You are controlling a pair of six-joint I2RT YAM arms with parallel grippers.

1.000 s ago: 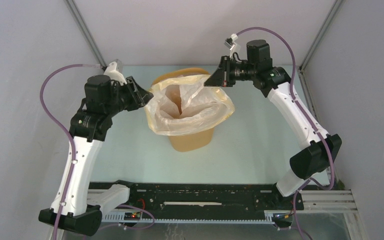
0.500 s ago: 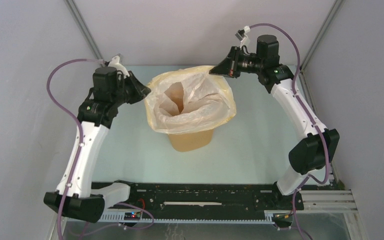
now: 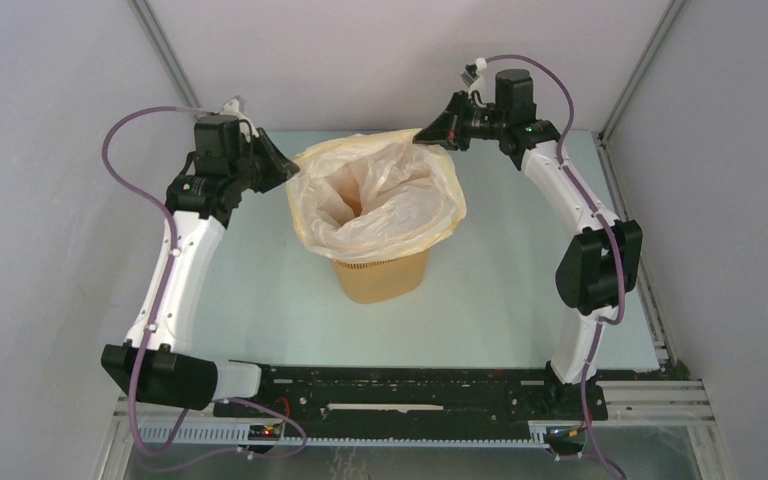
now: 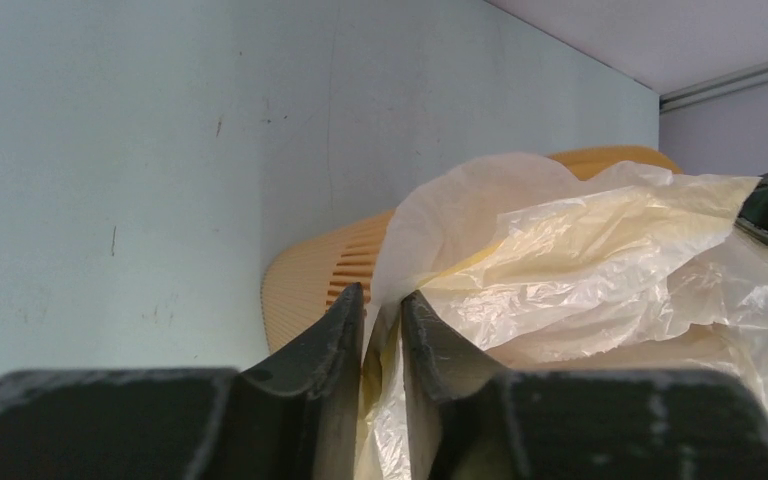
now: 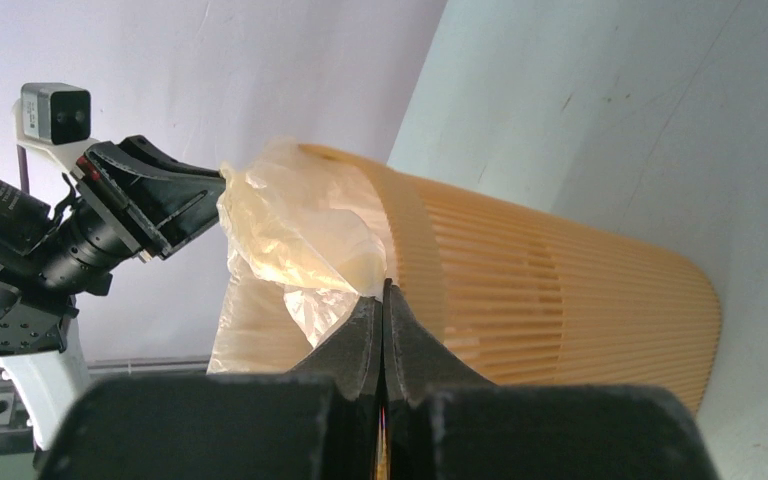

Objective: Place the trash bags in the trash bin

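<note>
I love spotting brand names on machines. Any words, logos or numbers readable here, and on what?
No text can be read anywhere.
The trash bin and the trash bag are plain, without print.
The left arm shows lettering on its black motor, too small to read; the right arm shows none.
The circuit board on the near rail is too small to tell.

I moved left tool (image 3: 288, 172) and right tool (image 3: 422, 136) farther back; bag (image 3: 380, 200) now stretched wider over bin (image 3: 380, 282), right clamped shut.
</note>
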